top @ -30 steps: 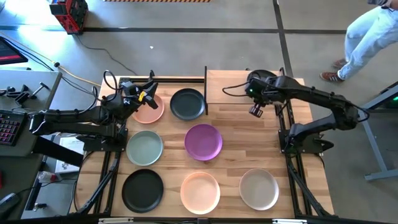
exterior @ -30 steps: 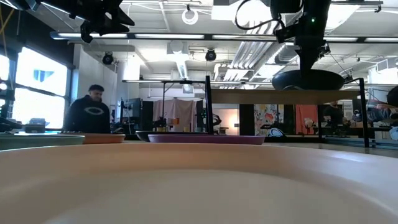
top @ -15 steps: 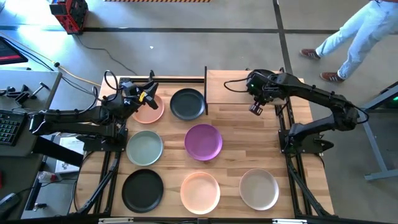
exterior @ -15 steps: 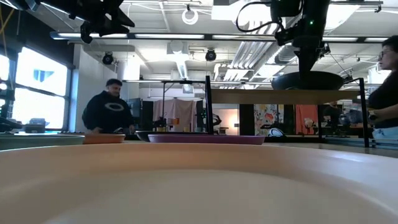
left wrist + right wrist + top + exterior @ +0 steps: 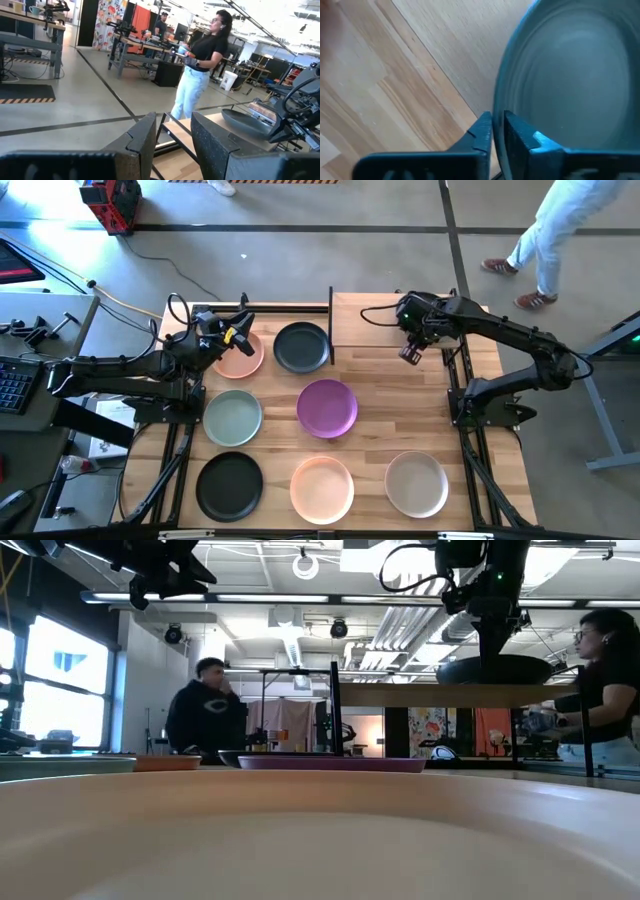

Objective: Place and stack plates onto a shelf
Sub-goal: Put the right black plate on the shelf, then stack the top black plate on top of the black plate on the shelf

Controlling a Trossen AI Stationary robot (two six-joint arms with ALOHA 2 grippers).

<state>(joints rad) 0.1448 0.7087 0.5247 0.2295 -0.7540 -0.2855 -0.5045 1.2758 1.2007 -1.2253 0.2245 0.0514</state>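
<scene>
A dark plate (image 5: 495, 668) lies level on the shelf (image 5: 440, 694) at the table's far right. My right gripper (image 5: 498, 122) comes down onto its rim from above. Seven more plates lie flat on the table: peach (image 5: 238, 356), dark (image 5: 302, 347), sage green (image 5: 233, 418), purple (image 5: 327, 407), black (image 5: 229, 486), peach-pink (image 5: 322, 489) and beige (image 5: 417, 484). At the far left, my left gripper (image 5: 172, 145) hangs open and level above the peach plate, holding nothing. My right gripper is starting to open, with the dark plate's rim (image 5: 496, 107) between its two fingers, one finger inside the plate's hollow and one outside. The fingers point steeply down from above. The plate sits level with its underside on the shelf board.
The shelf's black posts and rail (image 5: 331, 325) stand between the far dark plate and the shelf board (image 5: 370, 320). Bare board lies to the left of the shelved plate. Bare tabletop lies under and in front of the shelf (image 5: 400, 410). People move about in the room beyond the table.
My right arm has stayed almost still over the shelf and its gripper has started to open. The dark plate has stayed level on the shelf. People have walked across the room behind.
</scene>
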